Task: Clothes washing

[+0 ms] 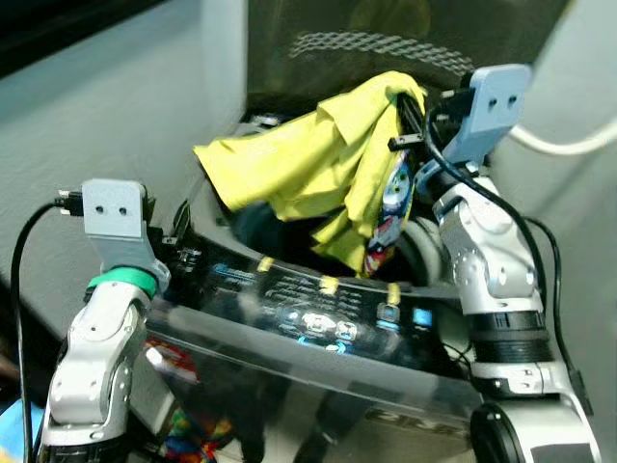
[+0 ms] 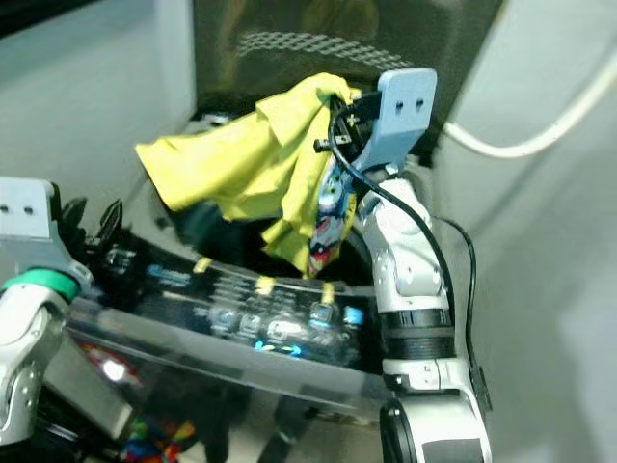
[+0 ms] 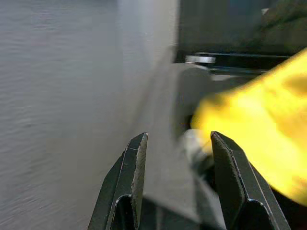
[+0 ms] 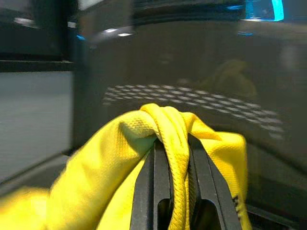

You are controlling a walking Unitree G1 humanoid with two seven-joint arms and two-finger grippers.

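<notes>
We see a top-loading washing machine (image 1: 318, 386) across the lower half of both eye views, its lid raised behind the opening as a dark panel (image 1: 386, 39) carrying a reflection of perforated metal. Along the near edge runs the control panel (image 1: 318, 309), lit with blue-white indicators and marked by several small yellow tabs. A pale wall (image 1: 96, 125) lies to the left, and a white hose (image 1: 569, 145) crosses the wall on the right.

We note a yellow garment (image 1: 308, 164) hanging above the tub opening, bunched at the top and draping down to the left. Beside its lower right fold hangs a patterned cloth (image 1: 390, 207) in blue, white and red; what holds it cannot be told.

The right gripper (image 4: 173, 167) is raised over the opening, fingers drawn narrow and pinched on a fold of the yellow garment, which wraps over both fingertips in the right wrist view.

The left gripper (image 3: 177, 167) sits low at the machine's left edge, fingers parted moderately with nothing between them; the left wrist view shows the garment blurred beyond them.
</notes>
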